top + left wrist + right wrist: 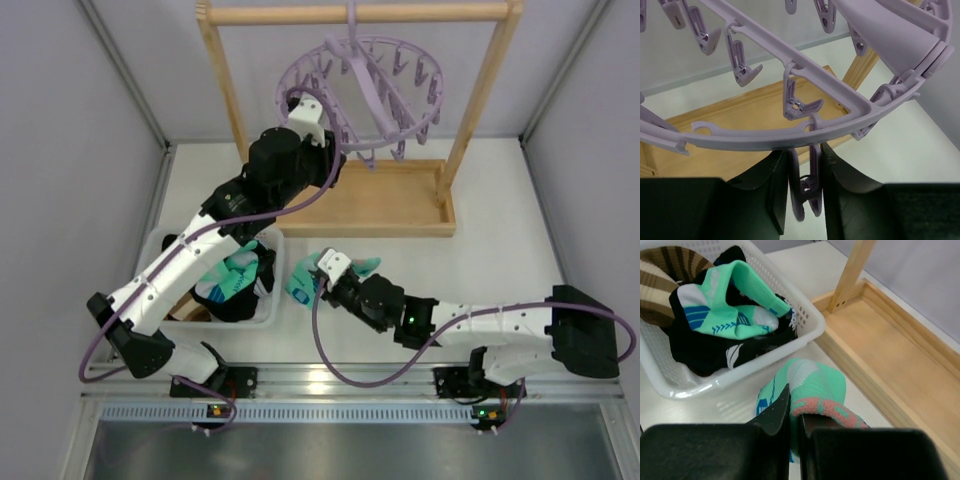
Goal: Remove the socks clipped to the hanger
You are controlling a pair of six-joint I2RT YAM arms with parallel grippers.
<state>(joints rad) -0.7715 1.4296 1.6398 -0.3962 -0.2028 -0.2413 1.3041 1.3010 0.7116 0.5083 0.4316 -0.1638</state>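
1. Left hand (805, 167): fingers parted around one clip peg (807, 197) that dangles under the ring of the hanger (765, 137). No sock shows in that peg. The hanger hangs from the wooden rack (225, 90), beyond the basket (160, 242) on its far side.
2. Right hand (795, 415): clamped on the cuff of a mint sock (815, 382), just beside the basket on its rack side. The rest of that sock drapes toward the surface (735, 405).
3. Step in hand (judgement): late in the removal. The pegs in view all hang bare, and one sock is off the hanger but not yet stowed.
4. Next move (judgement): carry the mint sock over the basket rim, then part the fingers. The left hand at the peg seems to free nothing; check the far pegs, which are partly hidden.
5. Containers: the basket holds a heap of socks (735, 315), mint, black and brown-striped. The rack's base tray (890, 350) shows only bare wood in the part in view.
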